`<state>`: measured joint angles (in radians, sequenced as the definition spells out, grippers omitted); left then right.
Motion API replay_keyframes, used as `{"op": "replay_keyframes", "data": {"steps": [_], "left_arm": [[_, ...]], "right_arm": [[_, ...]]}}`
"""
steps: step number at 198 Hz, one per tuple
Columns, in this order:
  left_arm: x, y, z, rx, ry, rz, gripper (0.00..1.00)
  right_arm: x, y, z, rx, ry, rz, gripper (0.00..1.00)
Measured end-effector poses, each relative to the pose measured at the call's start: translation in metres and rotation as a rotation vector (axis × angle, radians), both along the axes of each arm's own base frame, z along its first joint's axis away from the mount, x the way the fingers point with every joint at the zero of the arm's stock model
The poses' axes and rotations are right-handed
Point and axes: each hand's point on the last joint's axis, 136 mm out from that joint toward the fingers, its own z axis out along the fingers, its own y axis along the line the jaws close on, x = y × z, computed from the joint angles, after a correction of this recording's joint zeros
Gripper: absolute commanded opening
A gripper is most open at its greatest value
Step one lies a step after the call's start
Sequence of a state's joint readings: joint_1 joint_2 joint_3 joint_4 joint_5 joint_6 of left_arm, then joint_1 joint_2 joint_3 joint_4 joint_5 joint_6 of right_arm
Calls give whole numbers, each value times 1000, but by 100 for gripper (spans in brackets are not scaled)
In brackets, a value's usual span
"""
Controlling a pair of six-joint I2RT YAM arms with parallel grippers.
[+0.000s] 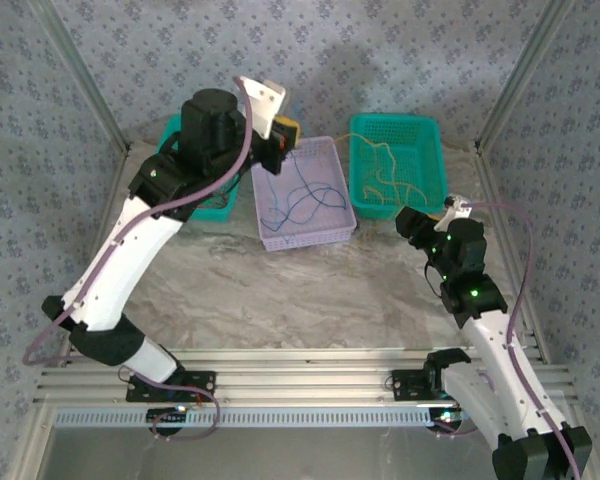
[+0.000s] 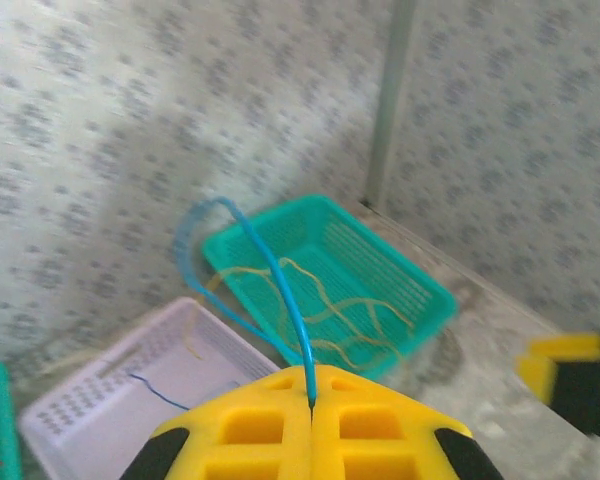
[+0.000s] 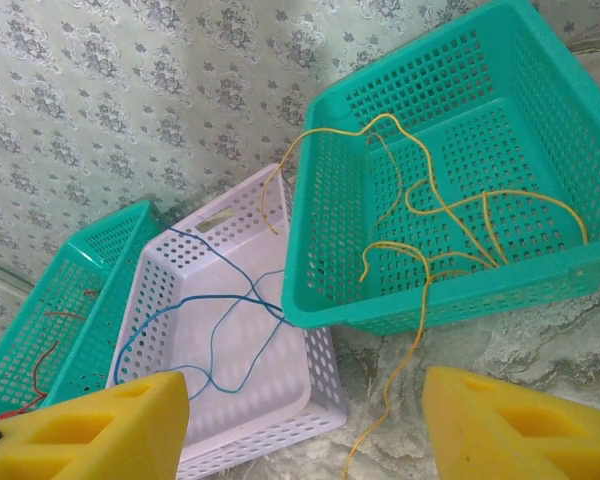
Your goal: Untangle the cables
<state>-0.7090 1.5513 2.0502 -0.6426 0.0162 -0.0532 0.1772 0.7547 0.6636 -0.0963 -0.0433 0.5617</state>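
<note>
A blue cable [image 2: 280, 290], pinched in my left jaws, loops up over the far rim of the lilac basket [image 1: 325, 232], seemingly held high to draw it clear of the blue strands [image 3: 210, 330] inside. Yellow cables [image 3: 450, 230] lie in the green basket [image 3: 540, 290] just right, one trailing onto the counter [image 1: 280, 290]. Red cables [image 3: 40, 360] lie in the basket's left neighbour [image 3: 90, 250]. My right jaws hang spread, empty, near its front.

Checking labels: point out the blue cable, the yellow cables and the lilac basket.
blue cable [image 2: 296, 322]: left wrist view, rising stretch.
yellow cables [image 3: 420, 335]: right wrist view, dangling strand.
lilac basket [image 1: 310, 238]: top external view, near wall.
</note>
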Motion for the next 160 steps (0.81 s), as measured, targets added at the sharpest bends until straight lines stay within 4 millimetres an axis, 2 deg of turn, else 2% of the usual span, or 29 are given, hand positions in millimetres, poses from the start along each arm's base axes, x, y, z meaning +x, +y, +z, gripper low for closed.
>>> {"op": "replay_keyframes", "data": {"steps": [18, 33, 51, 81, 107, 160], "left_arm": [[32, 7, -2, -30, -10, 46, 0], [58, 2, -15, -46, 10, 59, 0], [87, -7, -44, -38, 58, 66, 0], [127, -21, -108, -4, 175, 82, 0], [146, -25, -156, 17, 259, 102, 0], [170, -35, -230, 45, 371, 130, 0]], "right_arm": [[1, 1, 5, 2, -7, 3, 65], [2, 2, 11, 5, -19, 8, 65], [2, 2, 14, 6, -28, 8, 65], [2, 2, 14, 6, -28, 9, 65], [2, 2, 14, 6, -27, 8, 65], [3, 4, 10, 5, -14, 15, 65]]}}
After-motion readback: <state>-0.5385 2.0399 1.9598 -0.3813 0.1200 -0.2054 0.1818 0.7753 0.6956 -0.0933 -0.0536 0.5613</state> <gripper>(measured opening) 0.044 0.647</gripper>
